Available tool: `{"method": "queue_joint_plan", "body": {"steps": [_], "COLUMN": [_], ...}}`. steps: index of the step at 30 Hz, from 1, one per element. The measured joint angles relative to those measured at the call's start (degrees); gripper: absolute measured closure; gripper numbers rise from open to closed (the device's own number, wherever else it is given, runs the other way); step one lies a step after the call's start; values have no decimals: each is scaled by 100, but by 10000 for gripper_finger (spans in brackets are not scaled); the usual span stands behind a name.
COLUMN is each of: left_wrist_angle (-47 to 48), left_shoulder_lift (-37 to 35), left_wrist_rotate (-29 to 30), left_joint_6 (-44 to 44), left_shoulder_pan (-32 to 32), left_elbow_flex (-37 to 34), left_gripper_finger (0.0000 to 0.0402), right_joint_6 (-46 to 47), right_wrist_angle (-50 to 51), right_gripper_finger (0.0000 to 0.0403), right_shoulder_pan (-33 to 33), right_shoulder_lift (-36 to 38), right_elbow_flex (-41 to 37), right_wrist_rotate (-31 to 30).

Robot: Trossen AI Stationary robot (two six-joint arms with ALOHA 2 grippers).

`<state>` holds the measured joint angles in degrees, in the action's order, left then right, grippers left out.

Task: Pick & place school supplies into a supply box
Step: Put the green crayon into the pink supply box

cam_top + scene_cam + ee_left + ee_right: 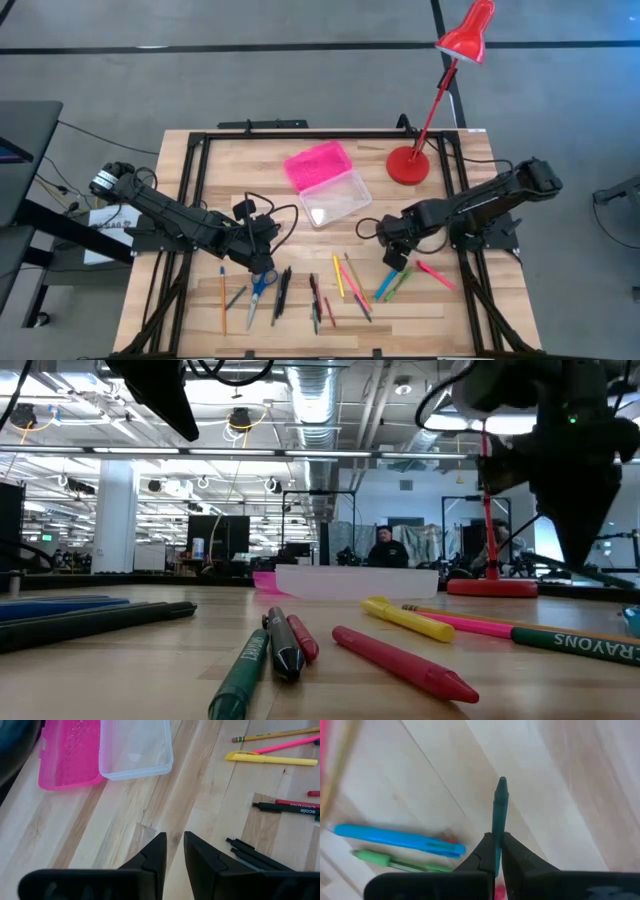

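The supply box (pixel 325 182) lies open at mid-table, its pink lid (pixel 67 752) flat beside the clear base (pixel 135 745). Pens, pencils and crayons (pixel 345 278) and the blue-handled scissors (pixel 262 285) lie in a row along the near side. My right gripper (pixel 497 836) hovers right of the box, above a blue pen (pixel 397 840) and a green pen (pixel 400 862), and is shut on a teal-green crayon (pixel 499 805). My left gripper (pixel 174 839) hangs over bare wood near the scissors with a narrow gap between its fingers and nothing in it. My right gripper pinches the teal-green crayon between its two fingers, on the shaft (pixel 496 827) back from the pointed end. The crayon lies across the fingers and sticks out past them, its point (pixel 502 782) free. Its rear end is hidden behind the fingers.
A red desk lamp stands with its base (pixel 408 165) at the far right of the table, its head (pixel 468 35) reaching beyond the far edge. Black frame rails (pixel 195 175) line the table's sides. A person (pixel 383 548) sits in the room behind.
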<state>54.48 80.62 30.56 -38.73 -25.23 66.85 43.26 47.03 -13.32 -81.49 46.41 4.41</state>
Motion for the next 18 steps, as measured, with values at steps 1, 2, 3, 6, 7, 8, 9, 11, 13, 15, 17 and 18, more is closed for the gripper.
{"method": "queue_joint_plan", "body": {"steps": [1,2,3,6,7,8,9,11,13,15,17,18], "left_wrist_angle": [-1,-3,-7,-15,-17,-17,-17,-17,-19,-20,-20,-23], "left_shoulder_lift": [0,0,0,0,0,0,0,0,0,0,0,0], "left_wrist_rotate": [30,44,63,157,183,219,277,409,597,815,999,1069], "left_joint_6": [-1,-1,-1,-3,-2,7,29,65,114,146,145,145], "left_shoulder_pan": [0,0,0,0,0,0,0,0,0,0,0,0], "left_elbow_flex": [1,1,0,1,0,0,0,0,0,0,0,0], "left_gripper_finger": [340,340,340,340,340,340,340,340,340,340,340,340], "right_joint_6": [0,1,0,-7,-17,-50,-124,-317,-601,-961,-1390,-1610], "right_wrist_angle": [-42,-59,-91,-205,-236,-294,-384,-470,-464,-436,-426,-425], "right_gripper_finger": [403,403,403,403,403,403,403,403,403,403,403,403], "right_shoulder_pan": [0,0,0,-2,-2,-2,-2,21,88,209,363,448], "right_shoulder_lift": [70,151,227,445,508,570,629,702,665,563,389,288], "right_elbow_flex": [0,0,0,2,2,2,2,38,220,491,819,985], "right_wrist_rotate": [-31,-83,-143,-273,-349,-436,-505,-661,-803,-936,-1047,-1084]}}
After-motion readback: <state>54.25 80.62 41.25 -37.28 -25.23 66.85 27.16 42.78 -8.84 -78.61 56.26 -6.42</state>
